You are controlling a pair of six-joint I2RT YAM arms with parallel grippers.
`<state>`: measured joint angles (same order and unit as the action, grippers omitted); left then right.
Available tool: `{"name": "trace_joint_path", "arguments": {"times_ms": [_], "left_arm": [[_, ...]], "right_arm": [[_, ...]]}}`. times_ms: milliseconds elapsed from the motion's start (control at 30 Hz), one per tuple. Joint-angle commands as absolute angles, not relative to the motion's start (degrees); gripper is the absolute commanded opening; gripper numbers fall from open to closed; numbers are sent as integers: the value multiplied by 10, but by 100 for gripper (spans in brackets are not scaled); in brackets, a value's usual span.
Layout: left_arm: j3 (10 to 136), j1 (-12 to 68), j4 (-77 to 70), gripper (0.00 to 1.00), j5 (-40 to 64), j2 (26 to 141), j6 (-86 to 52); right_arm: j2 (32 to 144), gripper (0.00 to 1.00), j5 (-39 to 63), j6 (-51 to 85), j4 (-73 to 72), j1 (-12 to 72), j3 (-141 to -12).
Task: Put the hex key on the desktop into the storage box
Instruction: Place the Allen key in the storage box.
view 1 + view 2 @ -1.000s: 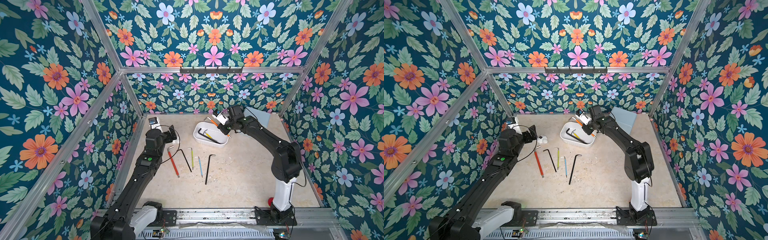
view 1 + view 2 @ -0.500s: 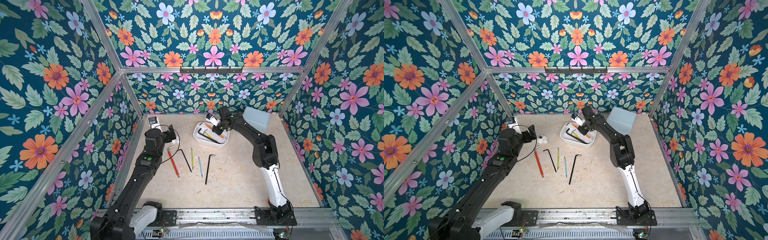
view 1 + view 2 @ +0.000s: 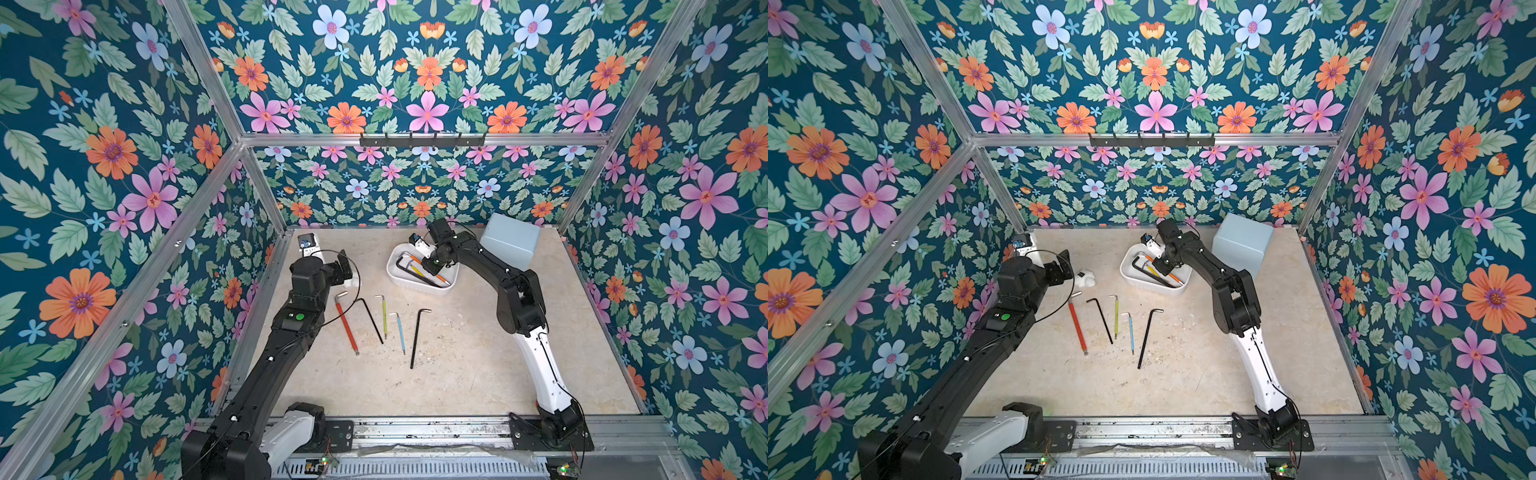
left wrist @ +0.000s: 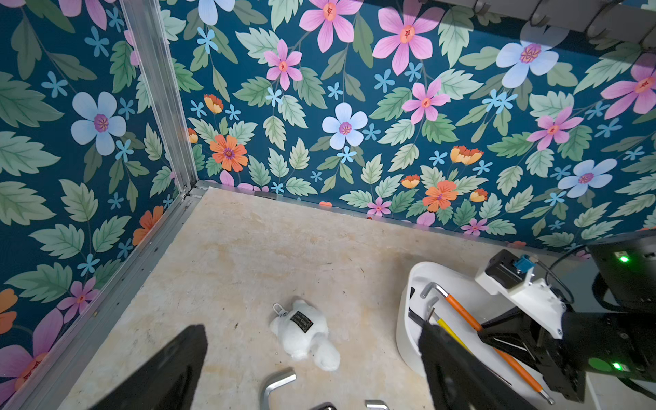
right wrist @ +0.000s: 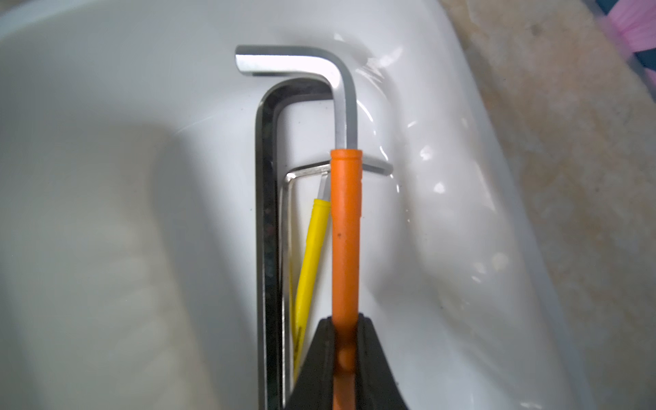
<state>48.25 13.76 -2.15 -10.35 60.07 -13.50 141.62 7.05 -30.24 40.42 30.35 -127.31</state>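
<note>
Nearest my side, both top views show five hex keys in a loose row on the desktop (image 3: 457,374), none touching. They are a red hex key (image 3: 347,326), a short black hex key (image 3: 372,320), a green-yellow hex key (image 3: 384,318), a blue hex key (image 3: 400,332) and a long black hex key (image 3: 417,338).

Just beyond the red one my left gripper (image 4: 310,332) hangs over the desktop, jaws spread wide with nothing gripped. Its wrist camera shows a white plush toy (image 4: 300,328) lying on the desktop, seen between the two fingers. In a top view the arm hides most of that toy.

Farther back sits the storage box (image 3: 399,278). My right gripper (image 5: 346,333) reaches into it, jaws clenched on the handle of the orange hex key (image 5: 344,230). The right wrist camera shows that grip up close. There the key's bent steel end lies over a thick black hex key (image 5: 266,213) and a yellow hex key (image 5: 312,241) inside the box. I cannot tell whether the orange key rests on them.

To the right of it, by the back wall, stands a pale blue box (image 3: 511,245).
</note>
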Motion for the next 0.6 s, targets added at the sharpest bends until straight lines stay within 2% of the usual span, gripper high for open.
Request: {"name": "trace_joint_path", "arguments": {"times_ms": [0, 67, 100, 433, 567], "left_arm": [[484, 137, -25, 100, -106, 599, -131], [483, 137, -24, 100, -108, 596, -129], [482, 137, -25, 99, -108, 595, -129], [482, 137, -25, 100, -108, 594, -131], [482, 137, -25, 99, -107, 596, -132]], "right_arm": [[1420, 4, 56, -281, 402, 304, -1284], [1417, 20, 55, -276, 398, 304, -1283], [1415, 25, 55, -274, 395, 305, -1283], [1332, 40, 38, -233, 332, 312, -1230], [1236, 49, 0, -196, 257, 328, -1132]]}}
